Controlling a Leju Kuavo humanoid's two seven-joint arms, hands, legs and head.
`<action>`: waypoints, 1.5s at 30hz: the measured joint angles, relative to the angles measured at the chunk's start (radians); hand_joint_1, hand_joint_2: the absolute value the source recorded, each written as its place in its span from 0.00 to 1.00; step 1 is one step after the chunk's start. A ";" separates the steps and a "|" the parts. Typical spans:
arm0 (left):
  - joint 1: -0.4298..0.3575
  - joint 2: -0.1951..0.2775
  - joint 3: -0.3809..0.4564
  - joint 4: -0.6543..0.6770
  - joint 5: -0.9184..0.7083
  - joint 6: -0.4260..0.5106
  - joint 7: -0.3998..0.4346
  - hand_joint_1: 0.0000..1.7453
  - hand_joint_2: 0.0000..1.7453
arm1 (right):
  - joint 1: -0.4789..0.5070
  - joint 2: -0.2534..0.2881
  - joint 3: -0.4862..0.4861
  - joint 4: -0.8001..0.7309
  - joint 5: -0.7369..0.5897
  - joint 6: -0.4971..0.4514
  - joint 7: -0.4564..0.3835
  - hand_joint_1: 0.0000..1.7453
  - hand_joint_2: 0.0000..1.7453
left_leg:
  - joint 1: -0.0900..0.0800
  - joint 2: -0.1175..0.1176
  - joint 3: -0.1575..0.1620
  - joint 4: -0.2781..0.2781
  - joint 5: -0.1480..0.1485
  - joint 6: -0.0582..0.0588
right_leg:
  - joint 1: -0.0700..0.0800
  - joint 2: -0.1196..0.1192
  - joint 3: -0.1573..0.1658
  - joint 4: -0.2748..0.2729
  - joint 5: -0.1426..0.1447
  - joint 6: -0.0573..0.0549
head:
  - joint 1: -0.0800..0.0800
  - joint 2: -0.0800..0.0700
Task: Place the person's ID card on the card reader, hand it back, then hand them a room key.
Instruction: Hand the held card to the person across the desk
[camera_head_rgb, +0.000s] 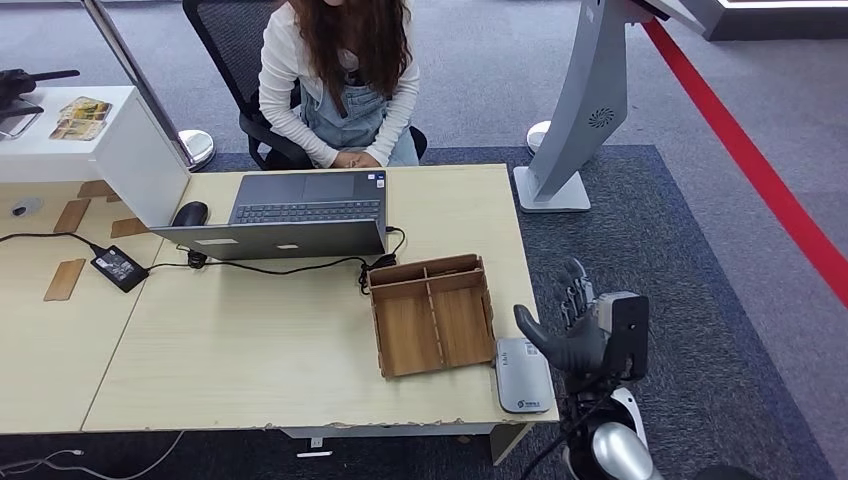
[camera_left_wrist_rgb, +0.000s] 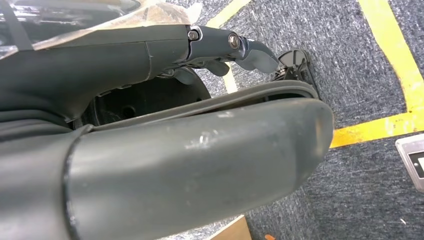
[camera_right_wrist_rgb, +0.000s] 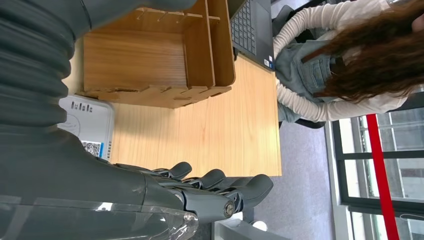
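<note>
Card reader (camera_head_rgb: 523, 374): flat pale grey slab, rounded corners, small dark print plus blue mark near robot-side end. Lies face up on light wood table, at front right corner, long side parallel to right table edge. Sits just beside right wall of wooden tray, apart from it by thin gap. Nothing on top face. In right wrist view (camera_right_wrist_rgb: 88, 126): white top, printed icons, QR-like patch, blue label visible.
</note>
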 joint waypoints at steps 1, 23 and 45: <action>0.000 0.000 0.000 0.000 -0.001 0.000 0.001 0.00 0.00 | 0.001 -0.002 0.000 -0.002 -0.002 0.000 0.000 0.00 1.00 | 0.000 0.000 0.000 0.000 0.000 0.000 | 0.000 0.000 0.000 0.000 0.000 0.000 | 0.000 0.000; 0.000 0.001 -0.002 0.000 -0.012 0.001 0.006 0.00 0.00 | 0.007 -0.025 -0.006 -0.021 -0.003 -0.004 0.000 0.00 1.00 | 0.000 0.000 0.000 0.000 0.000 0.000 | 0.000 0.000 0.000 0.000 0.000 0.000 | 0.000 0.000; 0.000 0.001 -0.004 0.000 -0.024 0.003 0.012 0.00 0.00 | 0.007 -0.027 -0.007 -0.035 0.004 -0.002 0.000 0.00 1.00 | 0.000 0.000 0.000 0.000 0.000 0.000 | 0.000 0.000 0.000 0.000 0.000 0.000 | 0.000 0.000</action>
